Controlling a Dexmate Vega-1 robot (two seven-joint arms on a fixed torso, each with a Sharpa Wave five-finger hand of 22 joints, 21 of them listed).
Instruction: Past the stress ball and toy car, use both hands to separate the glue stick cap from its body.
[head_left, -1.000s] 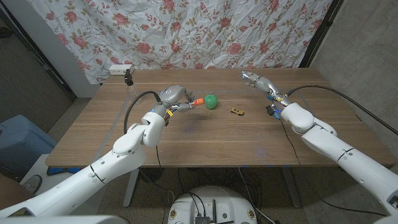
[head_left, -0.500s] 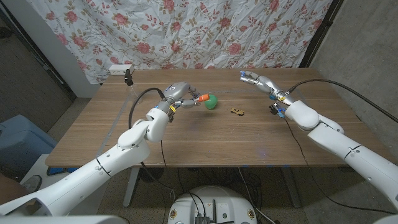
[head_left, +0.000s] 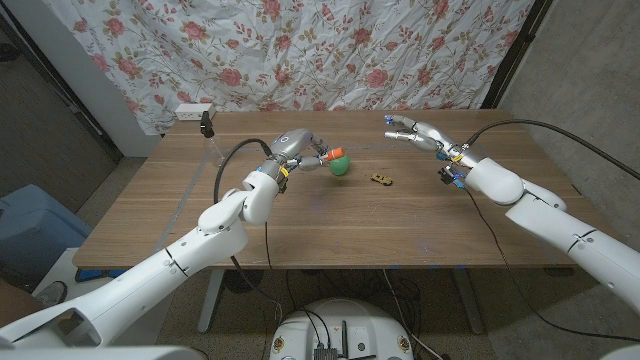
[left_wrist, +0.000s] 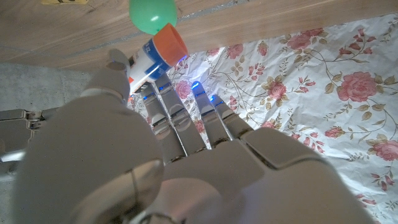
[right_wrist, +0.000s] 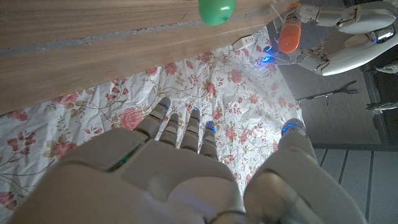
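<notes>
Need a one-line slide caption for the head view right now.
Left hand holds the capped glue stick above the table by the green ball; open right hand hovers beyond the toy car.

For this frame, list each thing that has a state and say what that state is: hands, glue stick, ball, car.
Left hand: grips the glue stick, raised off the table.
Glue stick: held, orange cap on.
Right hand: holds nothing, fingers apart, above the table.
Ball: on the table, beside the cap.
Toy car: on the table, untouched.
</notes>
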